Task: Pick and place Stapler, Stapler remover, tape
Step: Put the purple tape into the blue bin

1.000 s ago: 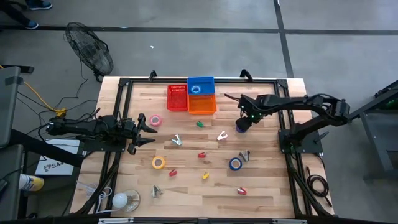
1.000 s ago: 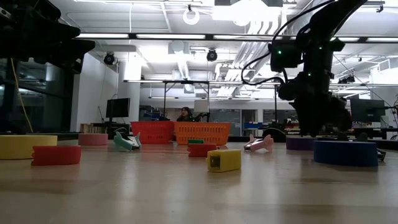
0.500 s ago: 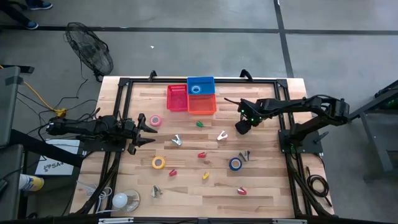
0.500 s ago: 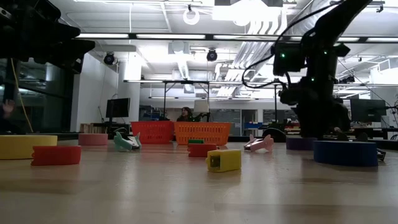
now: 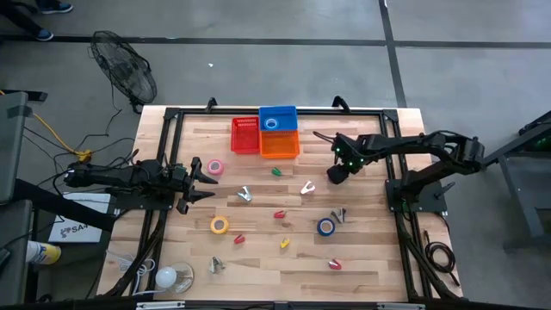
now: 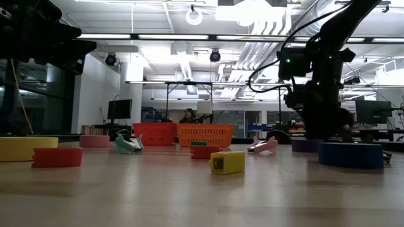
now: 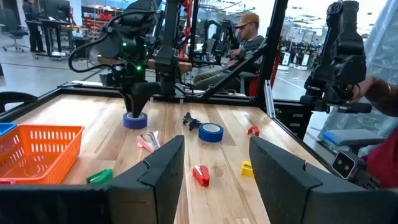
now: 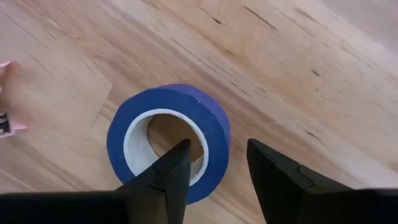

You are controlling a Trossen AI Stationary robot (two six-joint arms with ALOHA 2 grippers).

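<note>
A purple-blue tape roll (image 8: 168, 142) lies flat on the wooden bench (image 5: 370, 258), on its right half near the far side, and the right gripper (image 8: 214, 165) hangs straight above it with its jaws apart, one finger over the roll's hole and the other over its outer edge; whether they touch the roll cannot be told. In the high view this gripper (image 5: 336, 175) covers the roll, just right of a pale pink staple remover (image 5: 307, 188). From the left wrist the same roll (image 7: 135, 120) shows under the right arm's tip. A second blue tape roll (image 5: 325, 226) lies nearer the front of the bench, with a dark staple remover (image 5: 340, 214) just beside it. Small red staplers (image 5: 280, 213) and a yellow stapler (image 5: 284, 244) are scattered around the bench's middle, and a green stapler (image 5: 276, 171) sits near the baskets. A yellow tape roll (image 5: 219, 226) lies left of centre and a pink tape roll (image 5: 215, 166) farther back on the left. At the far edge stand a red basket (image 5: 245, 136), an orange basket (image 5: 279, 144) and a blue basket (image 5: 277, 118) with a tape roll in it. The left gripper (image 5: 205, 181) waits at the bench's left side, near the pink roll, its jaws wide apart and holding nothing.
</note>
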